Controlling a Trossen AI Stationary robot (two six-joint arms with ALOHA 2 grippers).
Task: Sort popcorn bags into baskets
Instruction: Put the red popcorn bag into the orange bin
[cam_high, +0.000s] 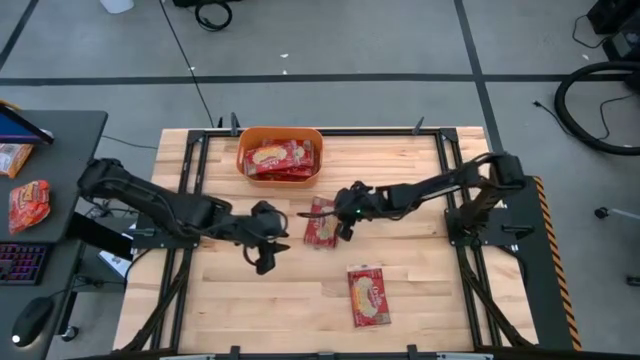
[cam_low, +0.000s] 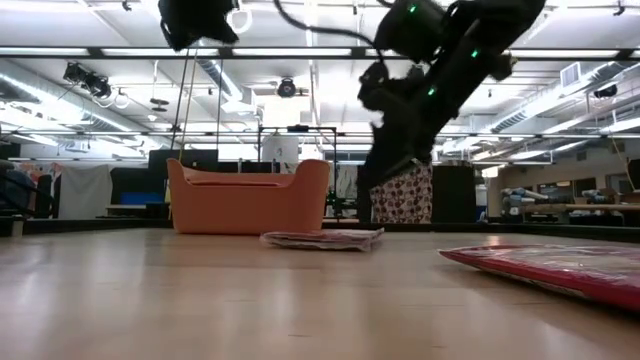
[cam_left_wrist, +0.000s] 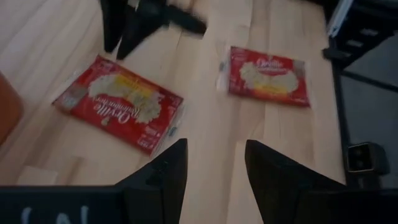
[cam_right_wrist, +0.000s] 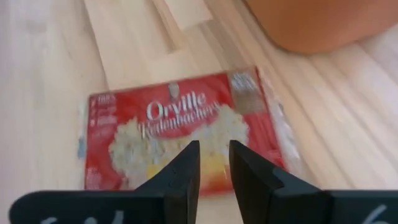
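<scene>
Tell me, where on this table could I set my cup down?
The bare wood near the front edge, left of the lone popcorn bag, is free. Avoid the middle: the right pincer hovers over another bag, the left pincer sits close, and the orange basket lies just behind.

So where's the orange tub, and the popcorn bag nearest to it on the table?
orange tub (cam_high: 243, 152), high view, left rim.
popcorn bag (cam_high: 321, 228), high view, middle of the packet, beside the right gripper (cam_high: 346, 222).
</scene>
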